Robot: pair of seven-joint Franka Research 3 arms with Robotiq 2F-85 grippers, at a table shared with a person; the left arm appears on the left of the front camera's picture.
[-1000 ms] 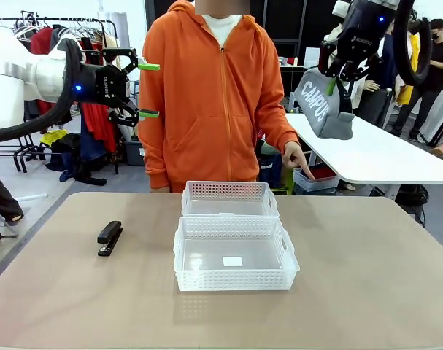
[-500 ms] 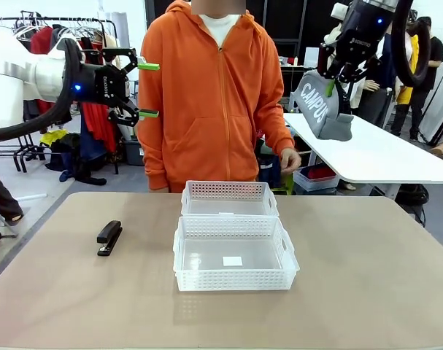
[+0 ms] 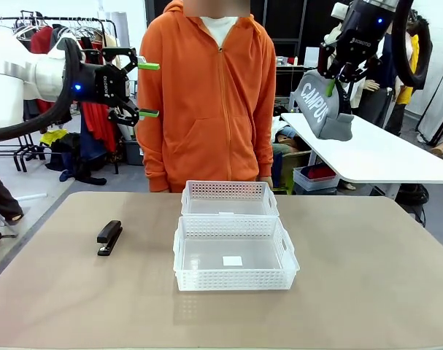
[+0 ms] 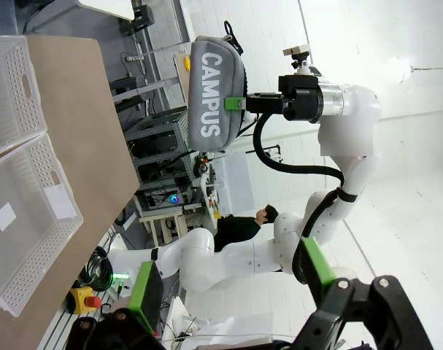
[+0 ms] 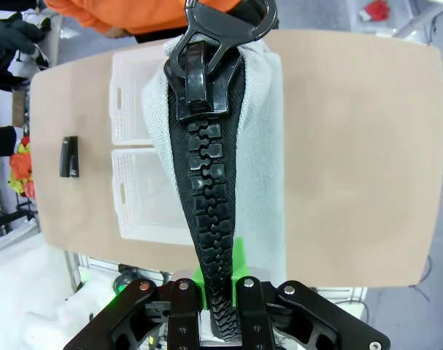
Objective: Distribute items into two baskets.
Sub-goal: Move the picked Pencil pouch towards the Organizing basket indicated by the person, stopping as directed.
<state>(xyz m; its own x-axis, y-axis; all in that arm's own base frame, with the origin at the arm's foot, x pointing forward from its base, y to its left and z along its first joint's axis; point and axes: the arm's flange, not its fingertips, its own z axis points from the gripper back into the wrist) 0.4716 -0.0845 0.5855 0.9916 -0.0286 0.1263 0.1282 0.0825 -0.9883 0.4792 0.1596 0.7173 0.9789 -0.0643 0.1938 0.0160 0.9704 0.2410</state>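
High at left, left gripper (image 3: 149,90) spread wide, empty. Below, stapler (image 3: 109,238) on counter (image 3: 367,277), left of two baskets (image 3: 236,279). High at right, right gripper (image 3: 336,82) clamped on hanging pouch (image 3: 320,109): may slip, or miss baskets if released there.

Two baskets: nearer basket (image 3: 236,280), farther basket (image 3: 228,191); one pouch (image 3: 322,108), between fingers of the right gripper (image 3: 336,83); one stapler (image 3: 109,238); one person (image 3: 206,95).

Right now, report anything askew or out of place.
Nothing spilled or damaged. The grey pouch hangs tilted, high above the table, clamped in the right gripper. The stapler lies left of the two empty baskets.
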